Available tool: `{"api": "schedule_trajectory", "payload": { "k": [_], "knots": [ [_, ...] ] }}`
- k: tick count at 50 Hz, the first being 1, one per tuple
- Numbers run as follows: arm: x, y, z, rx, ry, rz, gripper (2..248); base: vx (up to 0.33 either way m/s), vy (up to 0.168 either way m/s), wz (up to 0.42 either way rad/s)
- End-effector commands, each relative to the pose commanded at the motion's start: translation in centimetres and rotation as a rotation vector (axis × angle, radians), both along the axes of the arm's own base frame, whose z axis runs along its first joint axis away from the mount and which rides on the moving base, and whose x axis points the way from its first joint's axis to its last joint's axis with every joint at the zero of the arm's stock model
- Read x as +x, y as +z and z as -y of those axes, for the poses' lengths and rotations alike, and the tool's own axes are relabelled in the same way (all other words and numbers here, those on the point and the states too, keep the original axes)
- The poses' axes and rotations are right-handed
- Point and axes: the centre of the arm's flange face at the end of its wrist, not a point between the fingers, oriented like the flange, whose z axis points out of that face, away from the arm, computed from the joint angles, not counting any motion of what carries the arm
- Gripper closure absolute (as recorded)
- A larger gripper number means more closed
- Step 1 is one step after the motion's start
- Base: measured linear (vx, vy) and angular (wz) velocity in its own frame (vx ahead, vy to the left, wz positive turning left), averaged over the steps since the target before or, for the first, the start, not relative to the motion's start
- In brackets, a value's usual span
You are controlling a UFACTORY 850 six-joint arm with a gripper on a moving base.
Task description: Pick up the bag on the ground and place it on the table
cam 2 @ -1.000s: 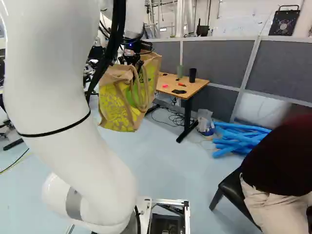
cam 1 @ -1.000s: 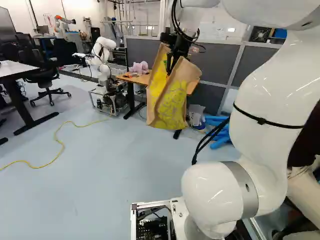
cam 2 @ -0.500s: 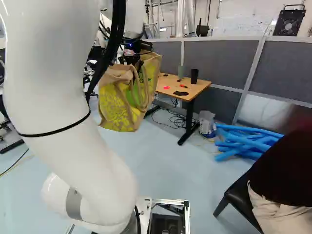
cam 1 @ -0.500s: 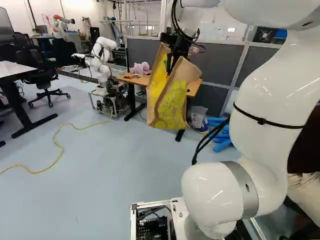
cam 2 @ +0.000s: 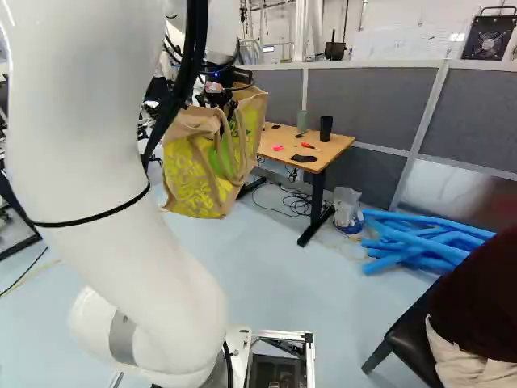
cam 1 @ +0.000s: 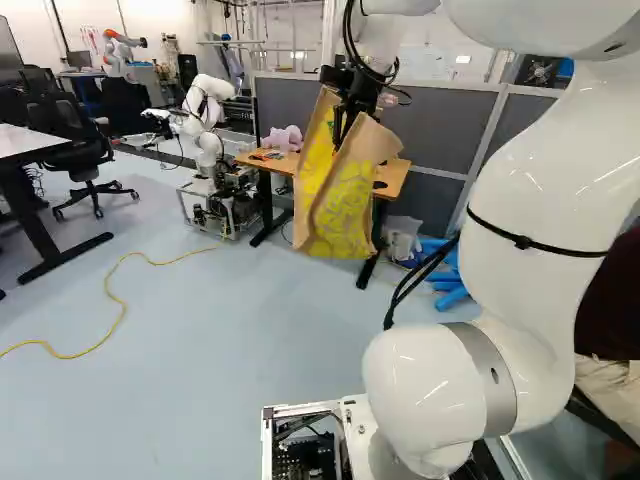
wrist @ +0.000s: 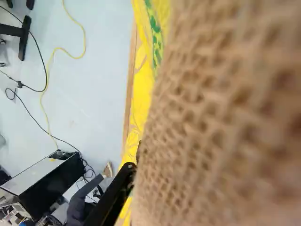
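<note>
My gripper is high ahead of the base, shut on the top of the tan bag with yellow print, which hangs upright off the floor. Its handle loops droop in the right base view, where the bag covers the left part of the wooden table. In the wrist view, one black finger of the gripper shows against the bag's coarse weave; the weave hides the other finger.
On the table stand a dark cup and a green one, near small items. Blue tubes lie right of it. A seated person is at the right. Another robot stands left of the table; a yellow cable crosses the floor.
The base has moved forward: the table and tubes look nearer and have shifted right in the right base view. The arm keeps its pose, and the bag rides along in the gripper.
</note>
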Motion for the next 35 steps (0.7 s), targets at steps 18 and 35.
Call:
{"api": "schedule_trajectory", "payload": {
  "k": [18,35],
  "knots": [
    [0.00,0.00,0.00,0.000,0.000,0.000,228,0.147,0.079,-0.020],
    [0.00,0.00,0.00,0.000,0.000,0.000,228,0.158,0.084,-0.018]
  ]
}}
